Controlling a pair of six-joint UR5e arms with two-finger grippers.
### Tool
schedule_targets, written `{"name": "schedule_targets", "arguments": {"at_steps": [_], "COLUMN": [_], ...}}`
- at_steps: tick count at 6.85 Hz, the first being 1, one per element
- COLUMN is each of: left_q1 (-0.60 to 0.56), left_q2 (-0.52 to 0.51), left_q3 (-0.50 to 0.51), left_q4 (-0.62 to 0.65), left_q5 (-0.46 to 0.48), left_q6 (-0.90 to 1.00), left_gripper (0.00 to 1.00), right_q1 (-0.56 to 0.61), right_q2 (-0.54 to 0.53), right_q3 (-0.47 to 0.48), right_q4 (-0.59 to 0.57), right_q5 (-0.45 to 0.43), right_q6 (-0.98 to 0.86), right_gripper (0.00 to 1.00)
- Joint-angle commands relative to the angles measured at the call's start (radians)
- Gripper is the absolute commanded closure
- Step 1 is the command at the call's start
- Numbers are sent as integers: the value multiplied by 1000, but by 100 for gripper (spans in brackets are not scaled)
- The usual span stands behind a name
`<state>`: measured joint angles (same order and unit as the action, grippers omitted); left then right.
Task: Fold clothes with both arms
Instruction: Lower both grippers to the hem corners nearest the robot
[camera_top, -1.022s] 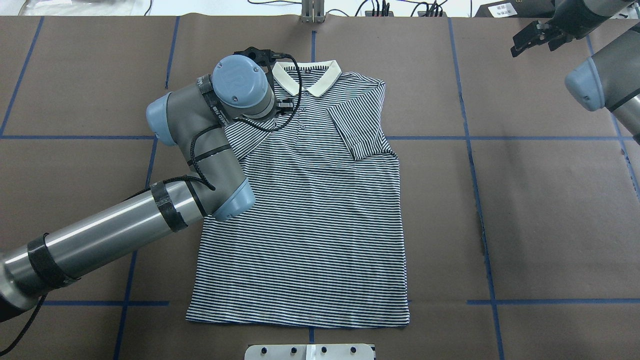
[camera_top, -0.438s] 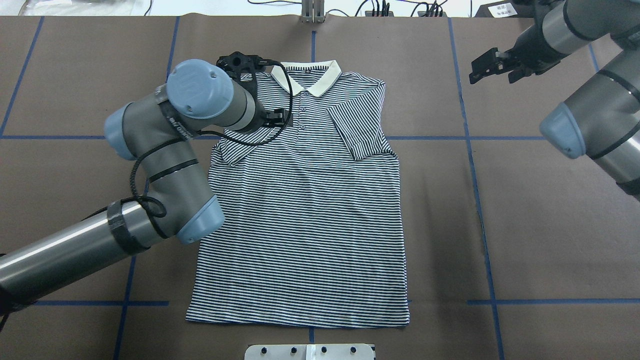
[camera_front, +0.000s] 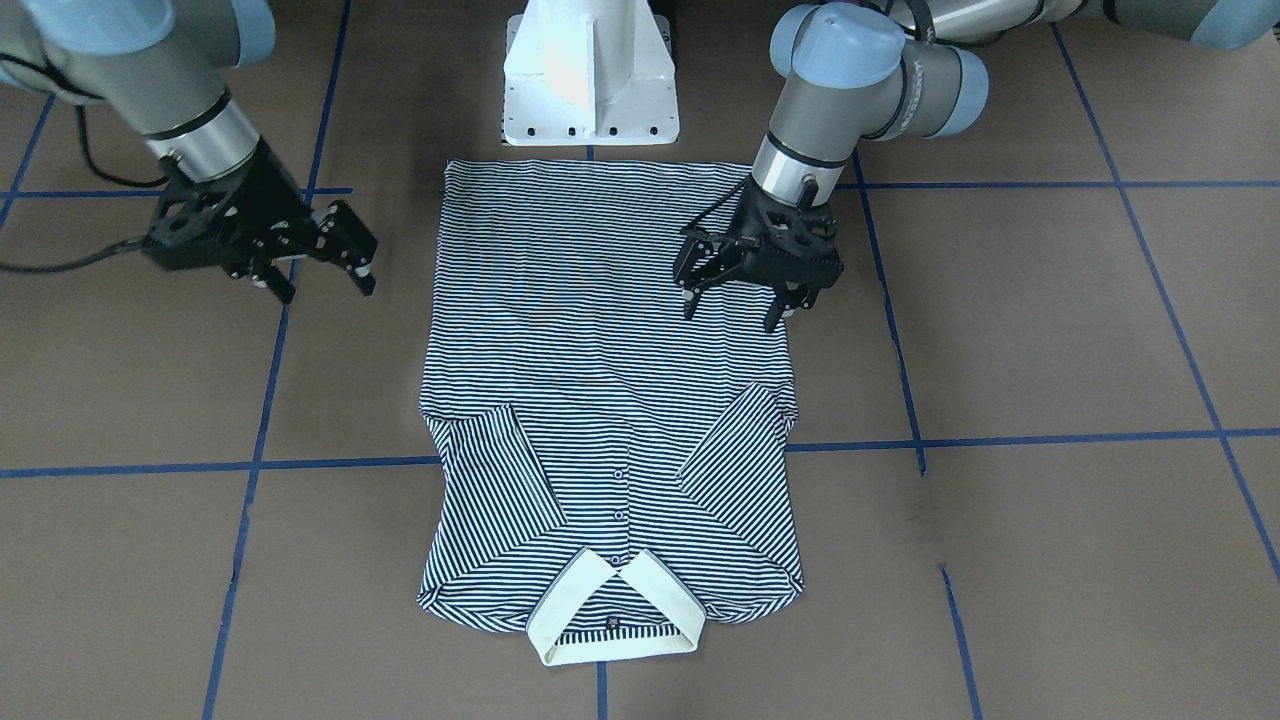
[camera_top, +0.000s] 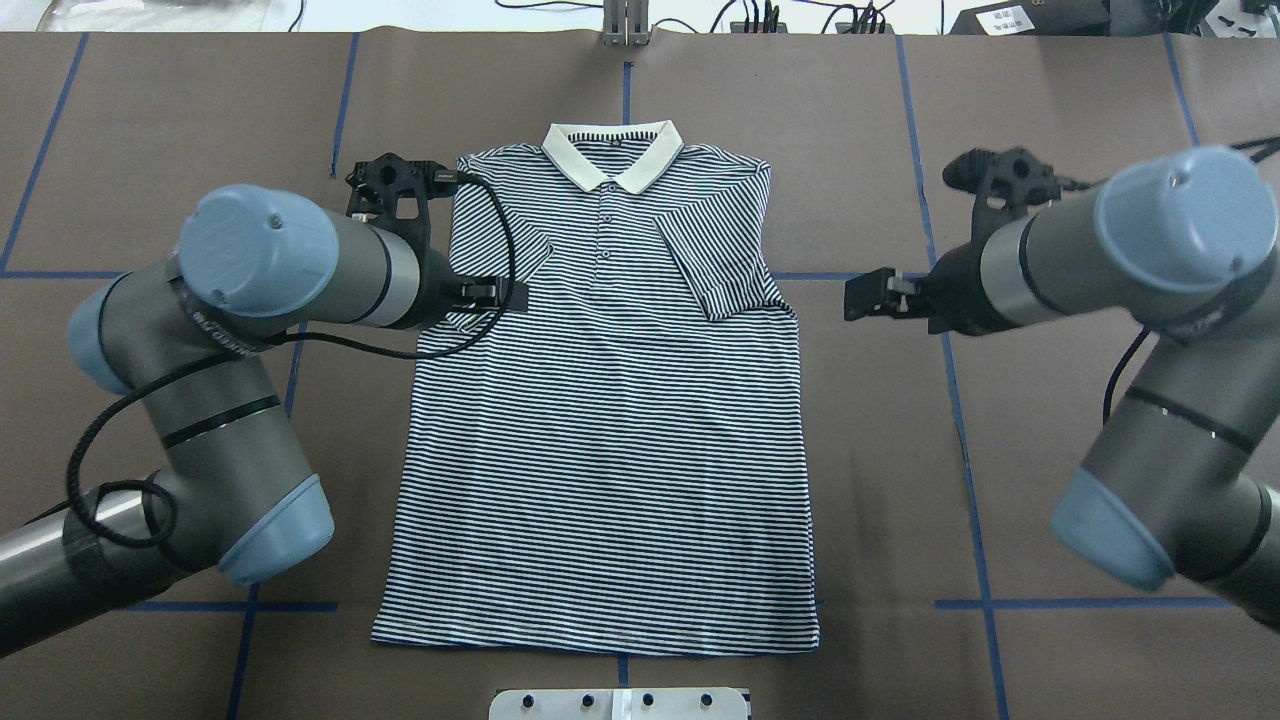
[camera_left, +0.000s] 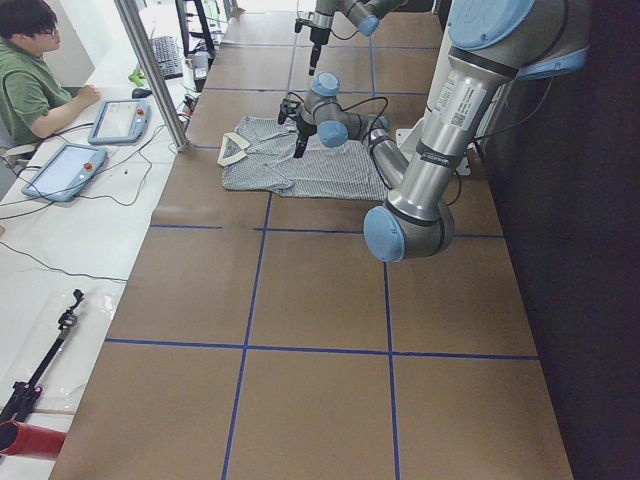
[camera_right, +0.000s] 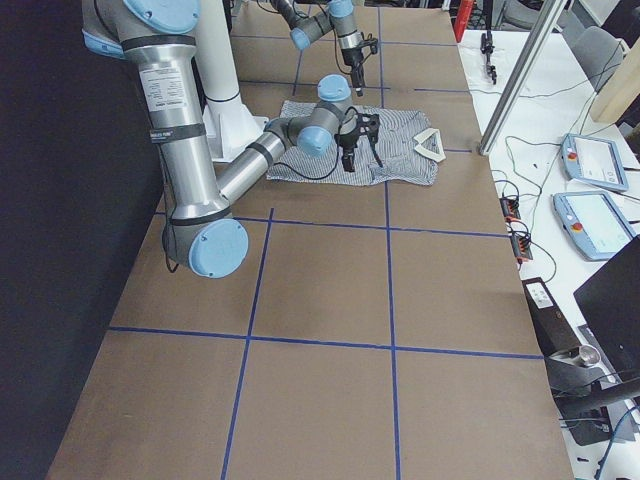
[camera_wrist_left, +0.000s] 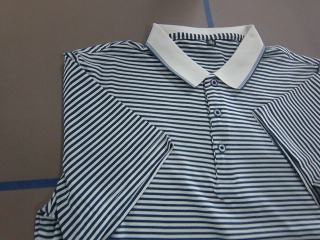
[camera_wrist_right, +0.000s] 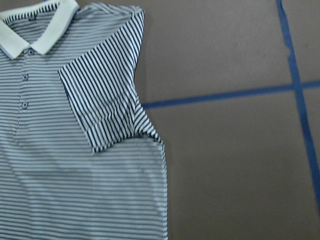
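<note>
Hovering empty with jaws spread, the left gripper (camera_front: 731, 315) is above and the right gripper (camera_front: 325, 285) beside a striped polo shirt (camera_top: 610, 430) lying flat on the worktop (camera_top: 1000, 450); soft and limp, it likely needs pinching at edges.

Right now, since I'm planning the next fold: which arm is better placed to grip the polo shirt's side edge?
Left, probably. The left tool hangs open over its side's edge of the polo shirt; the right tool, also open, is off the cloth, over the table.
</note>
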<state>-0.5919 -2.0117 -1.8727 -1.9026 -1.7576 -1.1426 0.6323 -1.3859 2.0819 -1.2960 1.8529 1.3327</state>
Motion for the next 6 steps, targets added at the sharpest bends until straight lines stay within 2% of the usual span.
{"name": "schedule_targets", "arguments": {"at_steps": [1,2,3,4,5,6], "left_q1": [65,125,211,294,366,429], "left_q2": [140,171,241,284,324,350], "left_q3": [-142,-187,-234,-253,-252,-247], "left_q4": [-3,-1,-1,-1,0,2], "left_q5": [9,18,88,152,206,246], "left_q6": [-53,-144,-222,-343,-412,-458], "left_gripper": [0,0,0,14,23,25], "right_q1": [-303,-442,-532,-575,-591,-595], "right_q2": [-83,-108,-108,-108,-107,-104], "right_q3": [107,116,122,124,124,124], "right_q4": [-5,-21,-70,-86,-86,-86], "right_q5": [-240,-396,-476,-512,-535,-546], "right_q6": [350,417,492,516,516,516], "right_gripper": [5,4,4,4,3,2]}}
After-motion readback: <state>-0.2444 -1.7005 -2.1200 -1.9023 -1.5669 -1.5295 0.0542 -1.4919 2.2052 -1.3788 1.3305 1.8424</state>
